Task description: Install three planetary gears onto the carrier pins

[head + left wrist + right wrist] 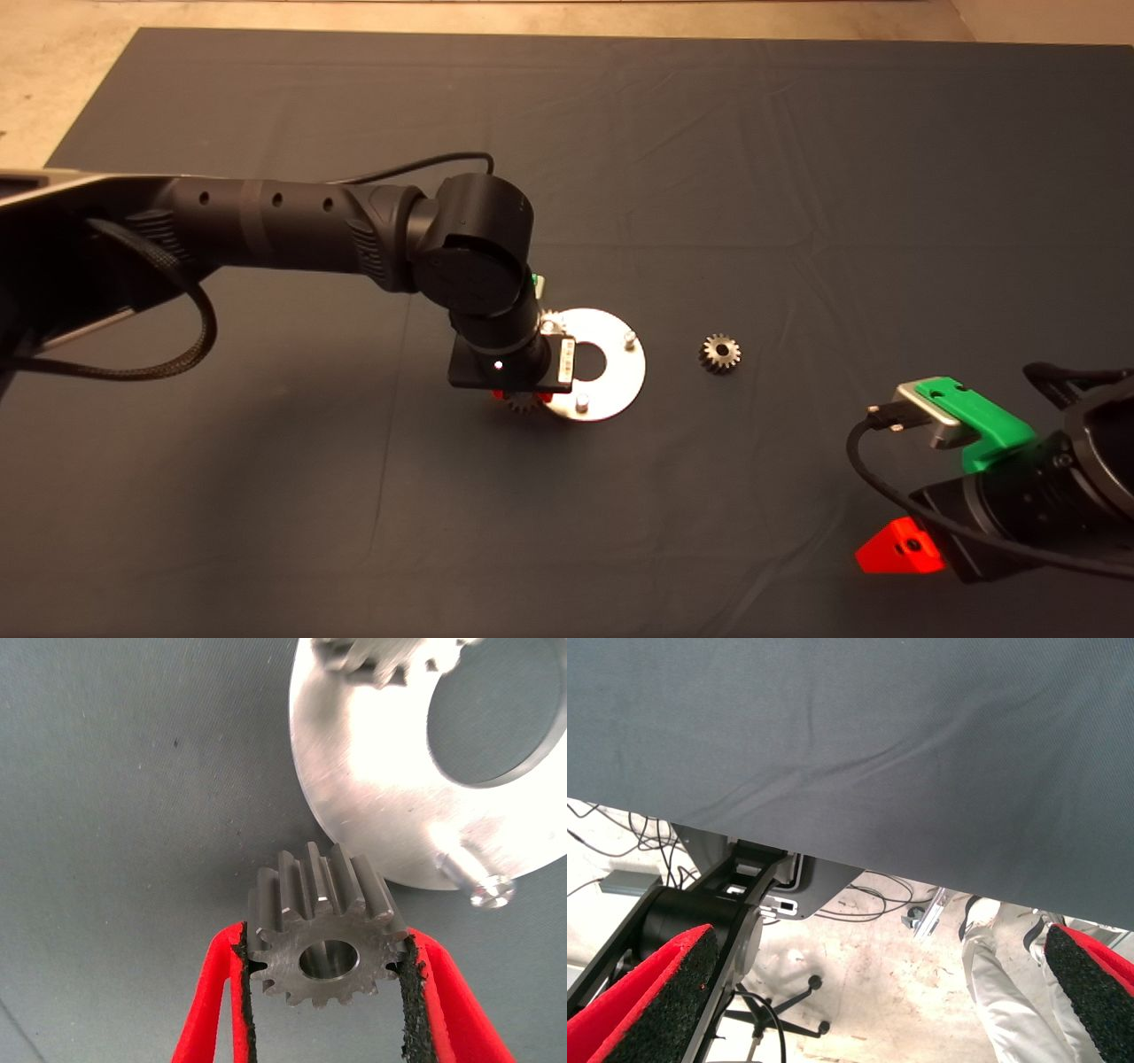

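Note:
My left gripper (325,948) is shut on one planetary gear (319,921), gripped by its toothed rim, centre hole showing. In the head view this gripper (524,400) hangs at the near left edge of the round silver carrier disc (611,377), with the held gear (523,406) just outside the rim. A second gear (551,319) sits on the disc's far left pin, half hidden by the wrist; it also shows in the left wrist view (372,660). Two carrier pins (629,338) (582,403) stand bare; one (474,881) is close to the held gear. A third gear (719,353) lies on the mat right of the disc.
My right gripper (897,545) waits open at the mat's lower right edge. Its wrist view looks past the mat's edge (859,864) at the floor, with a person's leg (1001,983), cables and a chair base. Dark mat (797,177) surrounds the disc.

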{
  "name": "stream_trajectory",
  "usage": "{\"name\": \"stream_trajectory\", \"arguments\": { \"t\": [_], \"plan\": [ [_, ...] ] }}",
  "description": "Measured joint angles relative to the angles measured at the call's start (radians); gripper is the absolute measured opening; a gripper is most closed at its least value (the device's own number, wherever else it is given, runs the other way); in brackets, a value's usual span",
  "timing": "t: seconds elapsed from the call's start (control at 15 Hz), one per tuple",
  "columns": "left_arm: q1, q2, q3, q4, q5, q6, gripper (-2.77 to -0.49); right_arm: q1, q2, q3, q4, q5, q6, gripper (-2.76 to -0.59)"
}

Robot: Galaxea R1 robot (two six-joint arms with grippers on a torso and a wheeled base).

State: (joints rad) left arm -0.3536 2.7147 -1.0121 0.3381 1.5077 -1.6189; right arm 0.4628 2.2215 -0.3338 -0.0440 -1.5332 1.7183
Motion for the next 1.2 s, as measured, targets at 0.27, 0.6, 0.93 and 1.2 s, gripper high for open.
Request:
{"name": "stream_trajectory", "arguments": {
  "t": [0.27,0.6,0.93,1.2],
  "plan": [
    [-0.024,0.021,0.0,0.0,0.003,0.001,-2.56,0.0,0.0,0.0,0.0,0.0,0.0,-0.6],
    [-0.043,0.098,0.0,-0.001,-0.003,0.004,-2.56,0.0,0.0,0.0,0.0,0.0,0.0,-0.6],
    [-0.043,0.107,-0.033,-0.024,0.012,0.031,-2.56,0.0,0.0,-0.001,0.0,0.001,0.0,-0.6],
    [-0.042,0.128,-0.071,-0.061,0.014,0.055,-2.56,0.0,0.0,-0.001,0.0,0.001,0.0,-0.6]
  ]
}}
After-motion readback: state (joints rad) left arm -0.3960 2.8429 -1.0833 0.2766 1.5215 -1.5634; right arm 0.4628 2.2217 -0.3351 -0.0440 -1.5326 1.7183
